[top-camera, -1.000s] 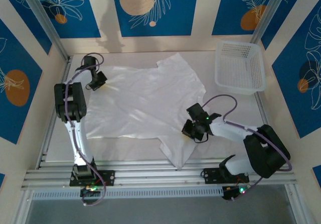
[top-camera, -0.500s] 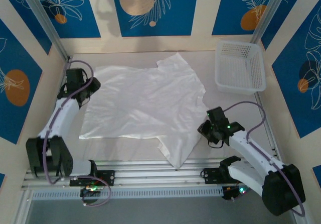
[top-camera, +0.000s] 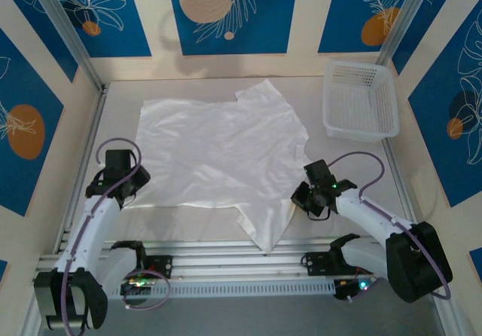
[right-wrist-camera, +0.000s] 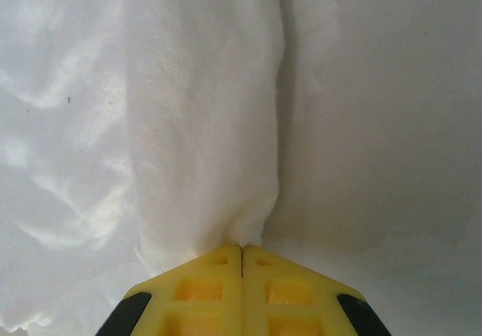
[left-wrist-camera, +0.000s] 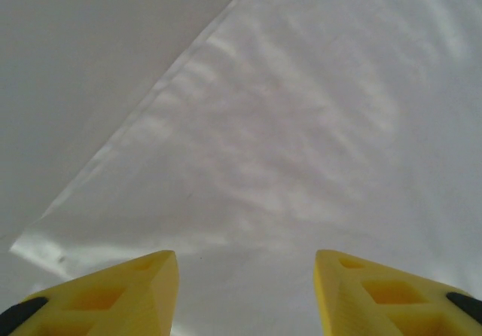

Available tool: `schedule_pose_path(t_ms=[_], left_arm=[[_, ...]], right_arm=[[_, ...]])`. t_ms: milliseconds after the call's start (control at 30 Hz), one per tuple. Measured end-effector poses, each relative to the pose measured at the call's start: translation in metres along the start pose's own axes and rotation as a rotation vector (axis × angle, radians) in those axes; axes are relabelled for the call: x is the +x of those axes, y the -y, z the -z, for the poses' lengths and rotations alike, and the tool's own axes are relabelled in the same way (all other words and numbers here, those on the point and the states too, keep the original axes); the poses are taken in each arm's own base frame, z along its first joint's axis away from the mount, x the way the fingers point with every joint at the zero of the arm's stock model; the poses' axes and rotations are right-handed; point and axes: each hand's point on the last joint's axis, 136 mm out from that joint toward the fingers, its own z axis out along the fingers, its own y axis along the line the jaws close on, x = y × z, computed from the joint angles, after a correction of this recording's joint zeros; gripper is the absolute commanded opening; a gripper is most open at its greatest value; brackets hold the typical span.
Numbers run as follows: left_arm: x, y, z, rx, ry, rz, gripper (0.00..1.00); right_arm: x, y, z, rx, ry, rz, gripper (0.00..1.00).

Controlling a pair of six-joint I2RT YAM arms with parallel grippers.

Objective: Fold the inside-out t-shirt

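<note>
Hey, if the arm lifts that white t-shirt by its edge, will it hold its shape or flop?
Probably flops: the t-shirt lies thin and wrinkled flat on the table. Likely light; it puckers where the right gripper pinches its edge.

Shirt (top-camera: pixel 218 151) covers the middle of the table (top-camera: pixel 122 125); bare strips on its left and right are open. Basket (top-camera: pixel 360 101) blocks far right corner.

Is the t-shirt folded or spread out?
Spread: the t-shirt lies opened out flat on the table, with no fold across its body.
</note>
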Motion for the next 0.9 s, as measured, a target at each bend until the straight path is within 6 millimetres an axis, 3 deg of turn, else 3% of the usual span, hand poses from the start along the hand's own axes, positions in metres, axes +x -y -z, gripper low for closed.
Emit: schedule_pose_path(t_ms=[100, 200, 300, 633, 733, 900], left_arm=[[0.011, -0.020, 0.004, -0.091, -0.026, 0.024, 0.58], [0.022, -0.039, 0.008, -0.183, -0.063, 0.058, 0.56], [0.032, -0.049, 0.011, -0.228, -0.099, 0.085, 0.53], [0.065, -0.055, -0.017, -0.245, -0.256, 0.175, 0.52], [0.063, -0.062, -0.022, -0.275, -0.264, 0.195, 0.50], [0.057, -0.067, -0.032, -0.273, -0.252, 0.225, 0.36]], right_arm=[[-0.012, -0.001, 0.022, -0.005, 0.079, 0.013, 0.00], [-0.032, -0.008, 0.053, -0.049, 0.197, 0.017, 0.00], [-0.041, -0.010, 0.066, -0.076, 0.252, 0.018, 0.00], [-0.044, -0.006, 0.058, -0.060, 0.244, 0.033, 0.00], [-0.048, -0.006, 0.058, -0.072, 0.254, 0.027, 0.00], [-0.051, -0.003, 0.055, -0.086, 0.249, 0.013, 0.00]])
